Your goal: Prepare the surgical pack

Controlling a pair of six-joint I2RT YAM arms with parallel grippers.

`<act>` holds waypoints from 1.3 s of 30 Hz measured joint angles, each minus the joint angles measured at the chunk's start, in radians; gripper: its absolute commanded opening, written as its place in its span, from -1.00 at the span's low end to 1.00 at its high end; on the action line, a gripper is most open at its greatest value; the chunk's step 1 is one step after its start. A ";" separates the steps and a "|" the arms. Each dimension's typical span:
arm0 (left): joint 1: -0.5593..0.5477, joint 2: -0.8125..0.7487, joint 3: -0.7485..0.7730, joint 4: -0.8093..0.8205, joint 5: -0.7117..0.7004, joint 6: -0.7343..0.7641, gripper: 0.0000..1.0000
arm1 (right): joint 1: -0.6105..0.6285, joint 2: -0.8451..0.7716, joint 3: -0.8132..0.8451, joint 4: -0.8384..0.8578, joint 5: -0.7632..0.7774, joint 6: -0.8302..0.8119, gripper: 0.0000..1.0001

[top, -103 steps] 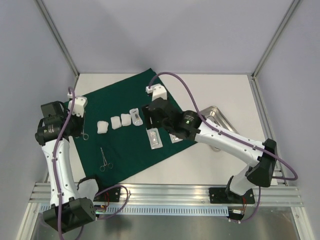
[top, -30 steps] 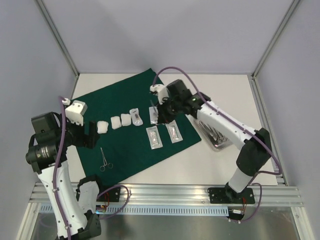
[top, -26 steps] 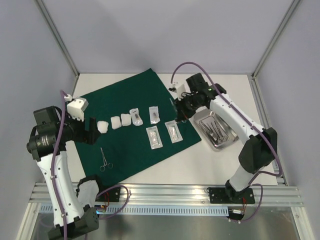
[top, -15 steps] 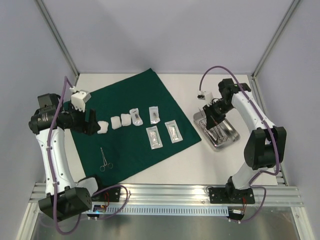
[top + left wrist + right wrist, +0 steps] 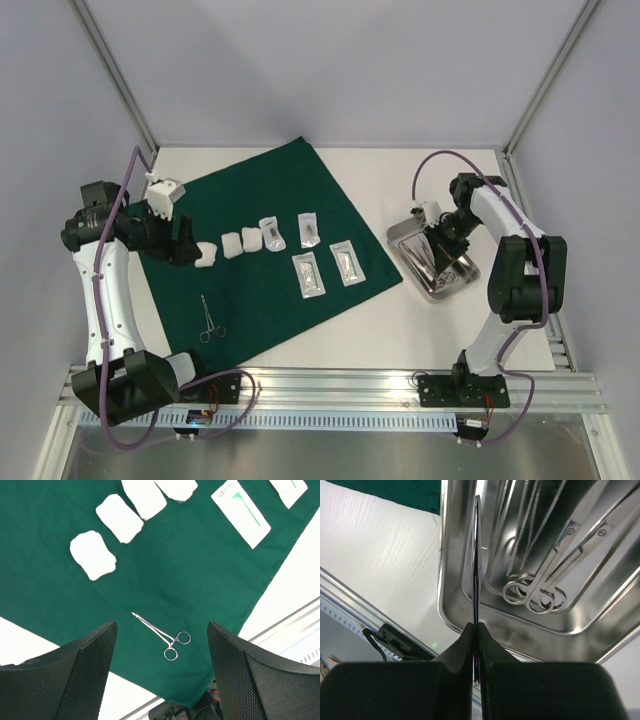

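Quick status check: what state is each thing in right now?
green cloth: spread flat
gauze pads: laid out on cloth
pouches: flat on cloth
forceps: closed, on cloth
steel tray: holds instruments
left gripper: open, empty
right gripper: shut on thin instrument over tray

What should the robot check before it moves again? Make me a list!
1. Grip: the right gripper pinches the thin instrument over the steel tray: ok.
2. Clearance: thin instrument free of the other tools in the tray: cannot tell, it shows edge-on.
3. The left gripper open over the forceps: ok.
4. The green cloth lying flat: ok.
5. The gauze pads and pouches set apart on the cloth: ok.
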 measured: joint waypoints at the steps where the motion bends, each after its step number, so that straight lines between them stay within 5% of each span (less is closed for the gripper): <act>1: 0.000 0.001 0.000 0.000 0.000 0.000 0.62 | -0.013 0.004 0.000 0.003 0.008 0.000 -0.99; 39: 0.000 0.013 0.000 0.008 -0.009 0.000 0.61 | -0.022 0.167 0.000 0.079 0.074 0.027 -0.92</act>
